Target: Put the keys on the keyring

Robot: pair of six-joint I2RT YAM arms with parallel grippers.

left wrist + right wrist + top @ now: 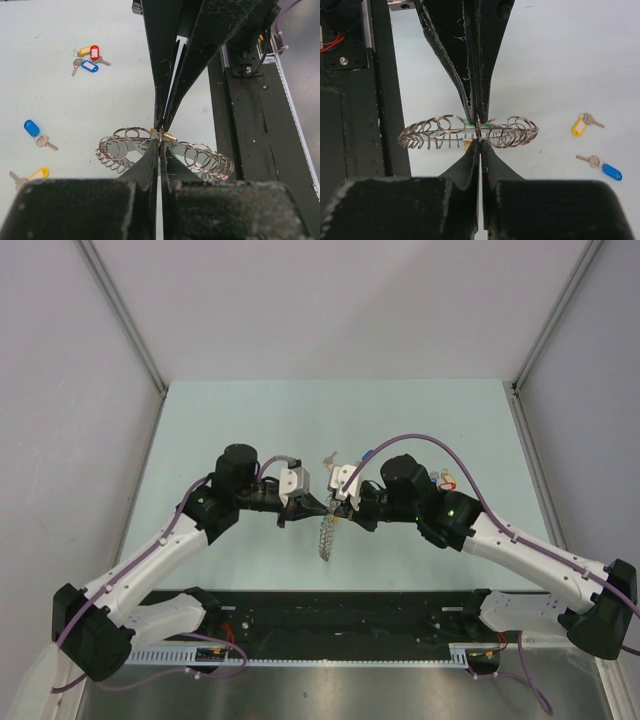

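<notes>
The keyring, a wire ring fringed with many small silver rings, hangs between both arms above the table's middle. My left gripper and right gripper meet tip to tip, each shut on the keyring's wire. In the left wrist view my jaws pinch the keyring. The right wrist view has my jaws closed on the keyring. Small green and yellow bits show right at the grip. Loose keys lie on the table: a blue-tag key, a yellow-tag key and a bunch.
The black base rail runs along the near edge under the arms. In the right wrist view a yellow-tag key and a blue-tag key lie to the right. A red-tagged bunch shows behind the right arm, and a small key lies beyond the grippers.
</notes>
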